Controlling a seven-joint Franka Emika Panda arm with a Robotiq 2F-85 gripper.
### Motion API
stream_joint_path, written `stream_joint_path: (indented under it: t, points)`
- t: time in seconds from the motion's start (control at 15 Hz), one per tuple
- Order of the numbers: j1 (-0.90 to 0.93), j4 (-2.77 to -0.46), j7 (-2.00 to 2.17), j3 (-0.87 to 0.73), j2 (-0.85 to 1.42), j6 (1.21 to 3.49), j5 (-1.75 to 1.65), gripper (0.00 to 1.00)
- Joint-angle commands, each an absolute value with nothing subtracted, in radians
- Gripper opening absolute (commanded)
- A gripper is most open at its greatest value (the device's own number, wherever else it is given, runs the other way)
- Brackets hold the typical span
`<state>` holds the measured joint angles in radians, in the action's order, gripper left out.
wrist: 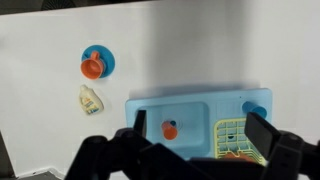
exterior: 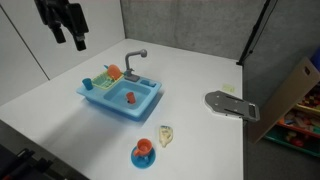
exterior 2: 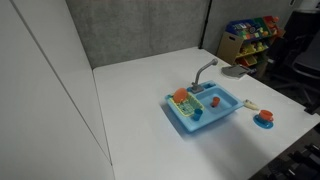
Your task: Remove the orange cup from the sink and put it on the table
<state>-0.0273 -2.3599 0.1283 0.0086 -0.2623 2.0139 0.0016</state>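
While the gripper hangs high above it, table (exterior: 200, 140): white, carrying everything listed here.
Sink (exterior: 105, 103): blue toy unit with 1 basin, near the middle of the table; seen from above in the wrist view (wrist: 190, 106).
Gripper (exterior: 70, 35): dark, high above the sink's front edge; in the wrist view (wrist: 195, 122) its 2 fingers (wrist: 110, 155) are spread wide with nothing between them, so it is released.
Gray flat thing (exterior: 230, 105): on the table, well apart from the sink, past its basin end.
Dish rack (exterior: 112, 73): in the sink's other compartment, beside the basin, holding orange items.
Faucet (exterior: 135, 60): gray, upright on the sink's back rim.
Saucer (exterior: 137, 158): blue, on the table near the sink's front.
Second cup (exterior: 144, 147): orange, on the saucer.
Bottle (exterior: 165, 135): cream, lying between saucer and sink.
Orange cup (exterior: 130, 98): inside the sink's basin, upright; wrist view (wrist: 170, 130) shows it near the basin's middle.
Teal cup (exterior: 87, 84): at the sink's rack-end corner.
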Motion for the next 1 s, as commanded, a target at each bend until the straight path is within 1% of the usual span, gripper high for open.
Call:
stream_joint_path:
  t: [0.0,0.47,0.53,0.6,0.93]
  points:
    - [-0.018,-2.26,0.195,0.024,-0.166,2.004,0.016,1.0]
    - [-0.011,-2.156,0.305,0.03,-0.027,2.023,-0.019,1.0]
    - [-0.01,-2.149,0.304,0.028,-0.021,2.016,-0.017,1.0]
    - [-0.008,-2.194,0.275,0.025,-0.052,2.032,-0.003,1.0]
    - [-0.007,-2.19,0.275,0.024,-0.039,2.032,-0.003,1.0]
